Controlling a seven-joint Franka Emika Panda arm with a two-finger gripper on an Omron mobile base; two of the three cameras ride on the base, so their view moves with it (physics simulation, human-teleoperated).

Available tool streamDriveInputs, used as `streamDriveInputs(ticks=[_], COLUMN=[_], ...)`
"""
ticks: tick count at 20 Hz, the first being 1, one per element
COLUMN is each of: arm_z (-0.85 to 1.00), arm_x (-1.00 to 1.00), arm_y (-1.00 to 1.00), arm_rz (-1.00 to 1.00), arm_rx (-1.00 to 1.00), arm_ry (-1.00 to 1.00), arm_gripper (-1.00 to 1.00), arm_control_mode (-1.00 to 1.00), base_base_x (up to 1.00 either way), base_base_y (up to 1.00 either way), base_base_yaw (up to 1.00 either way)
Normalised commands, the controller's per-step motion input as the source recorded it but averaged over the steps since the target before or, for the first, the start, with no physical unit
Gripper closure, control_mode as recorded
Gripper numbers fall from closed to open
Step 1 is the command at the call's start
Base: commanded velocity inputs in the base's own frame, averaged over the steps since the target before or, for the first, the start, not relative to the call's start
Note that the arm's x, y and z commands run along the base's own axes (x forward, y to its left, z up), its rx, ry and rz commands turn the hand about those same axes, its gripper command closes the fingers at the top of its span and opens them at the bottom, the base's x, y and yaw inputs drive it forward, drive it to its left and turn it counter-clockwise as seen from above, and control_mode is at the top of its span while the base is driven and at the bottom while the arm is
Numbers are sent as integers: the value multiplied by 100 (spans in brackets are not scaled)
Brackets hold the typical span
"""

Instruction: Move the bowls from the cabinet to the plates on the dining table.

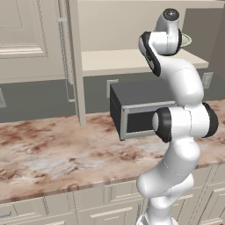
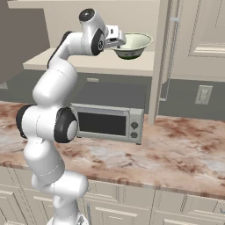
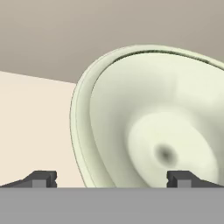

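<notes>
- Jaws spread wide, empty, the gripper (image 3: 112, 179) poised at the rim of the pale cream-green ceramic bowl (image 2: 132, 45).
- Bowl sits on the beige cabinet's pale inner shelf (image 2: 94, 65), above the grey microwave (image 2: 108, 121).

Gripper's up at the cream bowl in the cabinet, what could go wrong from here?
The open gripper straddles the near rim of the cream-green bowl; closing off-centre could tip it or push it back along the shelf. Pulling out, the bowl may clip the open cabinet door, which stands right beside it.
</notes>
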Motion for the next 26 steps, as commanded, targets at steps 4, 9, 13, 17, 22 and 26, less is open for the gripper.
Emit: streamDriveInputs(ticks=[4, 9, 13, 17, 22, 26], arm_z=[38, 35, -3, -9, -26, -18], arm_x=[2, 12, 8, 9, 1, 5], arm_y=[0, -4, 0, 0, -4, -12], arm_rz=[0, 0, 0, 0, 0, 0], arm_rx=[2, 7, 0, 0, 0, 0], arm_ry=[-3, -2, 0, 0, 0, 2], arm_gripper=[-100, -100, -100, -100, -100, -100], arm_control_mode=[-100, -100, -100, -100, -100, -100], base_base_x=[0, 0, 0, 0, 0, 0], base_base_y=[0, 0, 0, 0, 0, 0], base_base_yaw=[0, 0, 0, 0, 0, 0])
